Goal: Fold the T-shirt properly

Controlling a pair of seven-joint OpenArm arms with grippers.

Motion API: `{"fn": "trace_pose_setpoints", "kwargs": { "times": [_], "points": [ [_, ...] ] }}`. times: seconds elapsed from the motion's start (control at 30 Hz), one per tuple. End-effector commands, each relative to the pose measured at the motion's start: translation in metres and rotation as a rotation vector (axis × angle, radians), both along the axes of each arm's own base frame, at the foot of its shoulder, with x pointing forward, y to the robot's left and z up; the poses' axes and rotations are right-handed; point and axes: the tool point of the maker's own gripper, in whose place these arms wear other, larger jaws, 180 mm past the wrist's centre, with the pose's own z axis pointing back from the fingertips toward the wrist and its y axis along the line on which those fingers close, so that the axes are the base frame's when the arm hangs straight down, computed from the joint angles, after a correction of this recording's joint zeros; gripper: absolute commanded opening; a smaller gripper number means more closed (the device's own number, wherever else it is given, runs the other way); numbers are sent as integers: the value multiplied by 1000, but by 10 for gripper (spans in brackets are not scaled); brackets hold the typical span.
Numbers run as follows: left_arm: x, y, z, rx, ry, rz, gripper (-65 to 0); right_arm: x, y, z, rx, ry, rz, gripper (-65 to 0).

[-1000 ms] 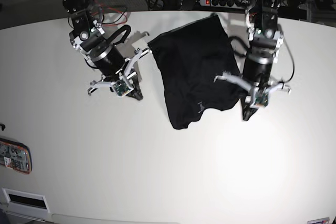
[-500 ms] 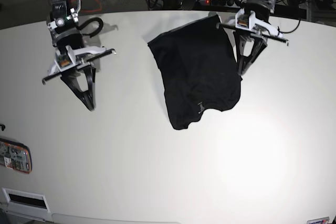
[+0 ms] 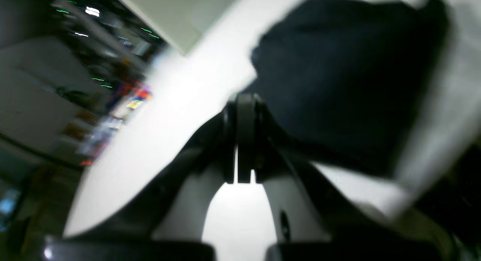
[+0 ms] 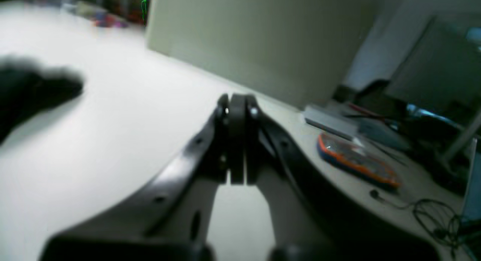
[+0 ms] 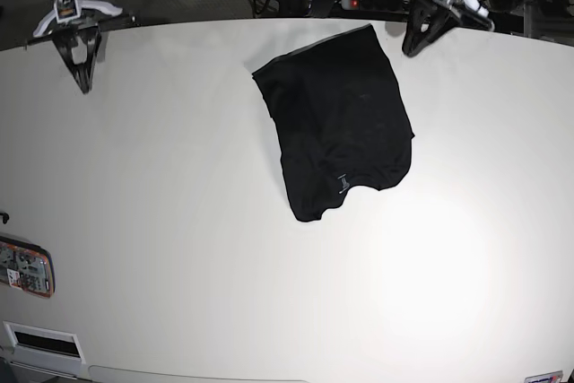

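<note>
T-shirt (image 5: 336, 118) folded into a compact black bundle, lying on the white counter (image 5: 224, 248) toward its far centre.
Left claw (image 5: 412, 46) closed, empty, raised just off the shirt's far corner; right claw (image 5: 84, 84) closed, empty, well apart at the opposite far edge.

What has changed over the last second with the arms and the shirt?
Both arms pulled back from the table centre to the far edge: the right end effector to the far left corner of the base view, the left end effector up past the T-shirt's far corner. Both stayed shut, holding nothing. The T-shirt stayed as it was, folded on the table; the orange device is unmoved.
</note>
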Motion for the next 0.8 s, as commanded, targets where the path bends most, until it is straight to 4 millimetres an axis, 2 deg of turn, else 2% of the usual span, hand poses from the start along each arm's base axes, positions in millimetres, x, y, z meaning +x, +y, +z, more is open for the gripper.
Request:
{"fn": "trace_pose_setpoints", "kwargs": {
  "times": [0.0,0.17,0.3,0.4,0.53,0.63,0.77],
  "points": [
    [-5,-1,8,-4,-20,-20,-650,-7,-4,4,-11,-8,5,-650],
    [-45,-8,-20,73,122,-99,-650,-37,-12,-26,3,131,-27,-650],
    [-77,-6,-62,131,266,-148,-650,-62,-25,-60,29,253,-89,-650],
    [-72,-8,-97,143,312,-170,-650,-85,-37,-85,51,346,-148,-650],
    [-88,-27,-141,91,427,-213,-650,-118,-47,-114,76,469,-216,-650],
    [-98,-41,-165,48,501,-241,-650,-139,-52,-129,91,538,-256,-650],
    [-112,-46,-195,14,609,-242,-650,-178,-56,-152,119,662,-325,-650]
  ]
}}
